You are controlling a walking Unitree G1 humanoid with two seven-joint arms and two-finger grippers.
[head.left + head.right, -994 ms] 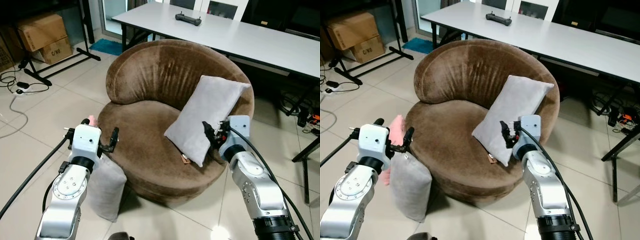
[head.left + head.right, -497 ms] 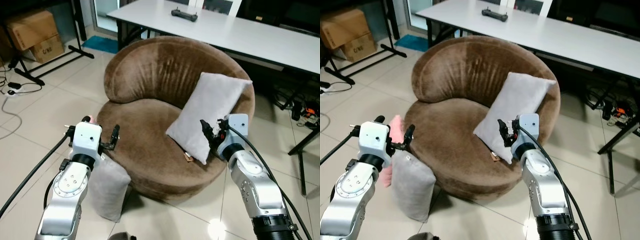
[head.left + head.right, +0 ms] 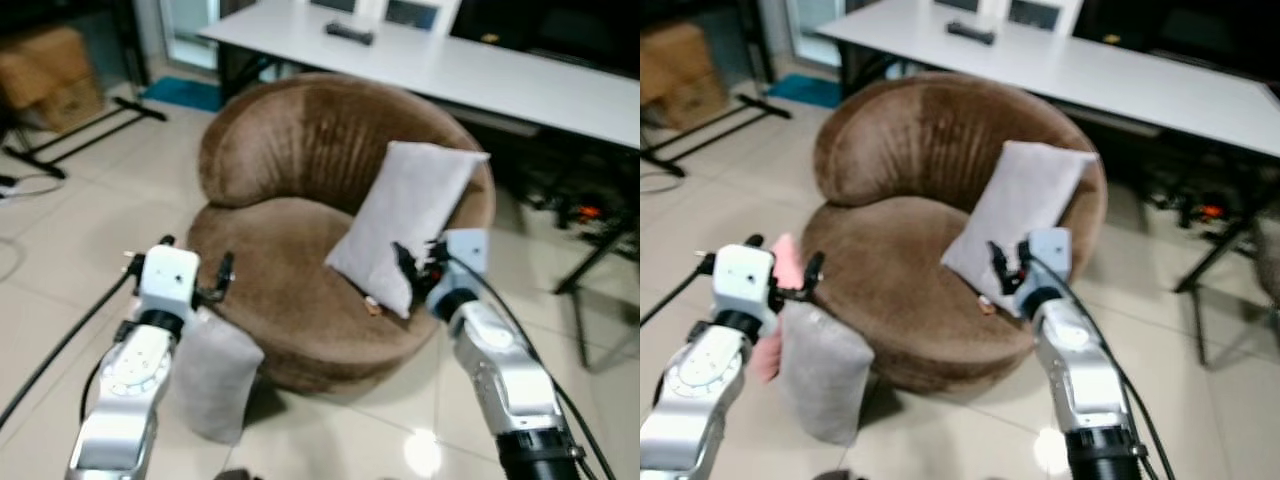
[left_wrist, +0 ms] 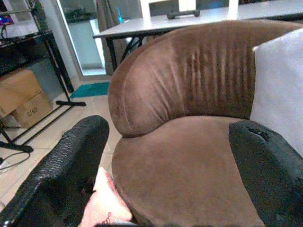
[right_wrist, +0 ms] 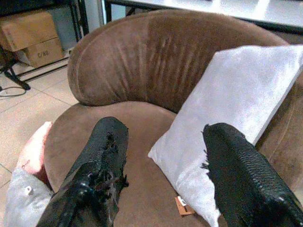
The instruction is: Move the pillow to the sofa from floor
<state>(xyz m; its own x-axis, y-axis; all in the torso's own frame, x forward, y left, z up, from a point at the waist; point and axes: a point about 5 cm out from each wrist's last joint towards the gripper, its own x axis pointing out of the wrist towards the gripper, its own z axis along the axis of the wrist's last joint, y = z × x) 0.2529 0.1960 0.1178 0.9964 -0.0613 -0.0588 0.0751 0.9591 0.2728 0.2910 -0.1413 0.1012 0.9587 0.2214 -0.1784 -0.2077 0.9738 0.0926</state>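
Room, as you had it before you: pale tiled floor (image 3: 60, 230), a cardboard box (image 3: 45, 78) and a black stand's legs at far left, and a long white table (image 3: 520, 75) behind, carrying a dark controller (image 3: 350, 33). A round brown sofa (image 3: 290, 170) with a curved back stood centre.

Item 1, left: your left gripper (image 3: 193, 283) hung by the sofa's front-left edge, fingers spread wide and empty, as the left wrist view confirmed.

Item 2: a grey pillow on the floor (image 3: 212, 372) stood upright under that gripper, leaning against the sofa's base, long axis running roughly vertical. A pink cushion (image 3: 780, 300) sat just behind it, touching it.

Item 3: a second grey pillow on the seat (image 3: 408, 225) rested propped against the sofa's right backrest, long axis tilted, upper corner pointing up and right, lower corner down toward the seat's front. A small brown tag (image 5: 182, 206) showed at its lower edge.

Item 4, right: your right gripper (image 3: 418, 268) hovered at that pillow's lower edge, fingers (image 5: 102, 161) apart, nothing pinched between them.
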